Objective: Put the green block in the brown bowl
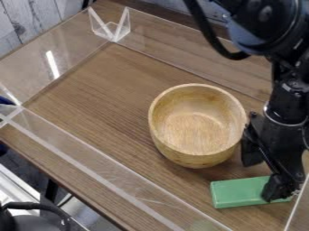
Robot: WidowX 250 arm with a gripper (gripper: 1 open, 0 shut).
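Observation:
The green block (238,192) lies flat on the wooden table near the front right edge. Just left of and behind it stands the brown bowl (197,124), round, light wood, with nothing inside. My gripper (268,173) hangs pointing down at the block's right end, its jaws spread wide. One black finger (252,144) stands beside the bowl's right wall. The other finger (281,183) comes down at the block's right end. Whether that finger touches the block I cannot tell. Nothing is held.
Clear acrylic walls (72,149) border the wooden table (108,86) on the left and front. A small clear bracket (108,24) stands at the back corner. The black arm (272,36) rises at the upper right.

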